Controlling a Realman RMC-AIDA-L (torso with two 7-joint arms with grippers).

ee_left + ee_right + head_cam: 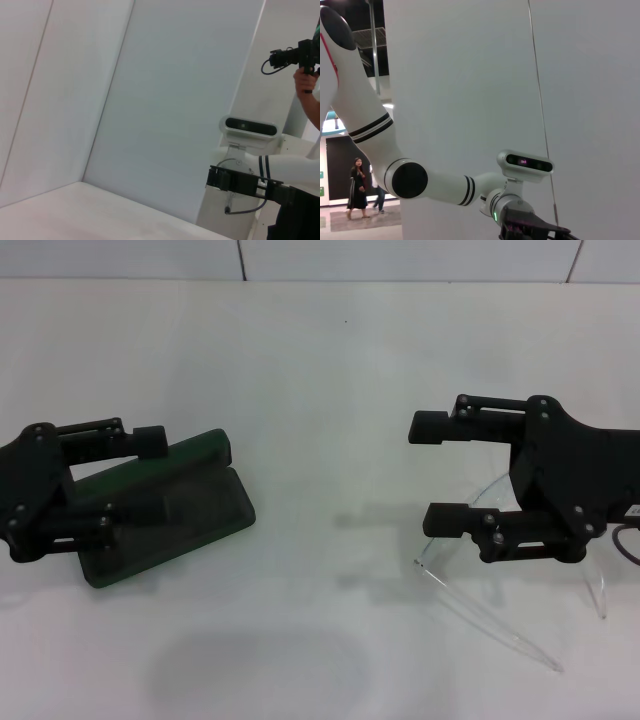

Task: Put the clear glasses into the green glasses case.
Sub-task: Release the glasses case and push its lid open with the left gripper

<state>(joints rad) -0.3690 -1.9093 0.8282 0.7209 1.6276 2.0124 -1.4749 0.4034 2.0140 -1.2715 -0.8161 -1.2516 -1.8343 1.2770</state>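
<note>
White tabletop (320, 350). Right gripper (428, 472) spread wide over clear glasses (470, 590): light, slippery, fragile; grip front frame. Left gripper (150, 472) open over green glasses case (200, 515).

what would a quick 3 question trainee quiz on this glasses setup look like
1. True or false: the clear glasses already lie inside the green glasses case.
2. Which hand is over the glasses: A left hand, B right hand?
3. Fill in: both hands have their fingers ___.

Key: 1 false, they lie on the table, apart from the case. 2 B. 3 open.
</note>
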